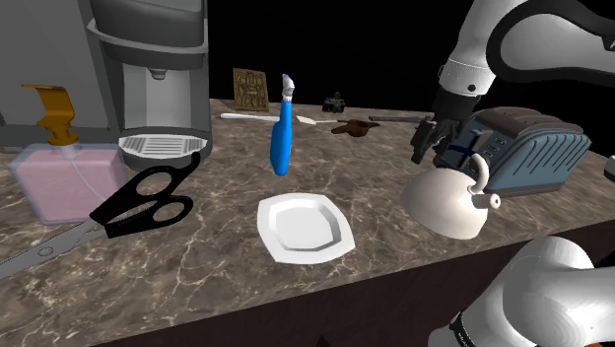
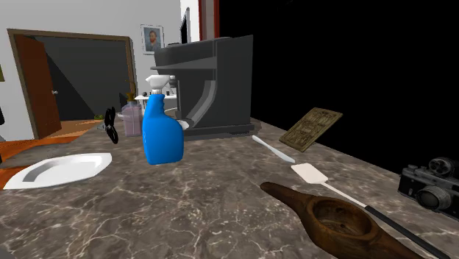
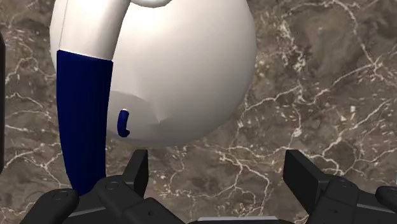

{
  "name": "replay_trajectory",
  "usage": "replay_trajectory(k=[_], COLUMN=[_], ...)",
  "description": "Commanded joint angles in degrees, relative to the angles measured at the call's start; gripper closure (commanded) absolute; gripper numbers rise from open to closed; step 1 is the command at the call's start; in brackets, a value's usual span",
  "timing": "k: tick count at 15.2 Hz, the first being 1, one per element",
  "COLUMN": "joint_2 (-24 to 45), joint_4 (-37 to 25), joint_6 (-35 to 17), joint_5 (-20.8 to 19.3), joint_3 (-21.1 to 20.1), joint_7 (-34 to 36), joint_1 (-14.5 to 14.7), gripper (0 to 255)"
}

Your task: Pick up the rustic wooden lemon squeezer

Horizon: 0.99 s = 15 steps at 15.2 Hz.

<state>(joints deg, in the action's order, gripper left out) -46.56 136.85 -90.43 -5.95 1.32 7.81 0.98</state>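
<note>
The wooden lemon squeezer (image 1: 353, 127) is a dark brown carved piece lying on the marble counter (image 1: 217, 266) near its far edge. In the second exterior view the squeezer (image 2: 331, 217) lies close by, its round bowl facing up. My gripper (image 1: 426, 143) hangs to the shoulder view's right of the squeezer, apart from it, just above a white kettle (image 1: 448, 202). In the wrist view the gripper (image 3: 219, 172) is open, its fingers (image 3: 302, 175) wide apart with nothing between them. The kettle (image 3: 172, 70) with its dark blue handle sits right ahead of them.
A grey-blue toaster (image 1: 527, 148) stands behind the kettle. A blue spray bottle (image 1: 283, 133), a white plate (image 1: 304, 227), black scissors (image 1: 143, 202), a coffee machine (image 1: 153, 69) and a pink soap dispenser (image 1: 64, 168) fill the shoulder view's left. A spatula (image 2: 312, 175) and a camera (image 2: 434, 184) lie beside the squeezer.
</note>
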Motion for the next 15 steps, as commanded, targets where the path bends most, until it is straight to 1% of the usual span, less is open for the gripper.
replay_trajectory(k=[1, 8, 15], joint_2=[0.0, 16.1, 31.85], joint_4=[0.0, -9.08, -21.38], joint_6=[0.0, -7.13, -10.67], joint_5=[0.0, 0.64, 2.38], joint_3=[0.0, 2.13, 4.53], joint_7=[0.0, 2.7, 4.47], joint_1=[0.0, -1.82, -3.28], gripper=[0, 0, 0])
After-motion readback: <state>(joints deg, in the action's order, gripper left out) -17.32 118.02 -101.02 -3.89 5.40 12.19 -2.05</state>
